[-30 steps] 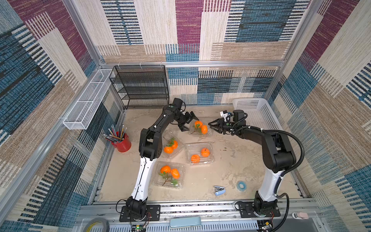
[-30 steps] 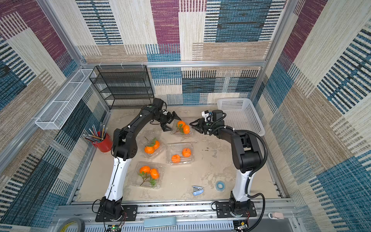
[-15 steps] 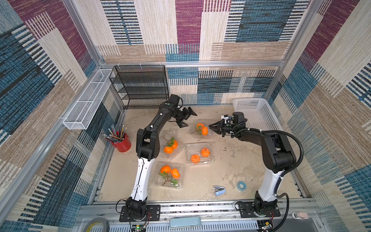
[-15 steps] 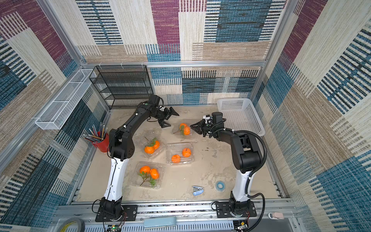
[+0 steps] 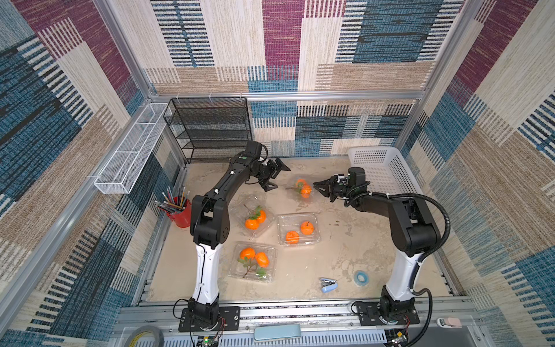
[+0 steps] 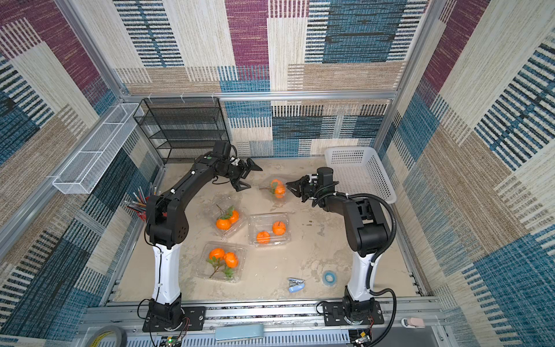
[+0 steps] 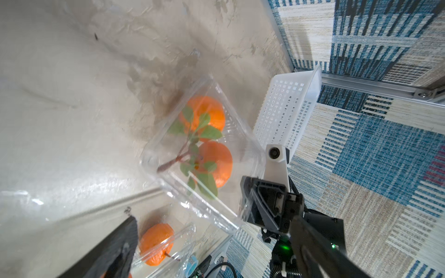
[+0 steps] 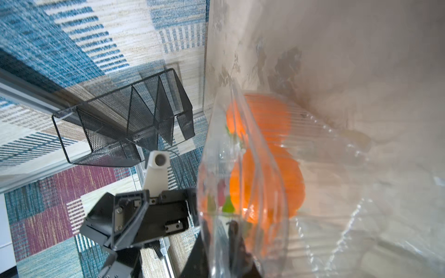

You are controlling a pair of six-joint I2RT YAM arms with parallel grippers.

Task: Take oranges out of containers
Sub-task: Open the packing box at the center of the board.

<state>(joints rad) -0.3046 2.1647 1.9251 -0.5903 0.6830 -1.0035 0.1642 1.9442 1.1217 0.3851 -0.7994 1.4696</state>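
Oranges [image 5: 303,187] inside far container [image 7: 204,209], rim pinched by right tool [image 5: 317,187].

Clear plastic blurring the fruit, frame edges cutting the fingers

In the right wrist view the far box [image 8: 337,192] is filling the frame and running off two edges, its plastic smearing the oranges [image 8: 269,168] inside. The right gripper [image 8: 218,233] pinching its rim is showing only as dark fingers [image 8: 238,252] cut by the edge. In the left wrist view both fingers [image 7: 113,250] of the left gripper [image 5: 274,177] and a second box [image 7: 183,240] are running out of frame. In both top views the left arm [image 5: 210,222] is hiding part of the pencil cup [image 5: 178,214].
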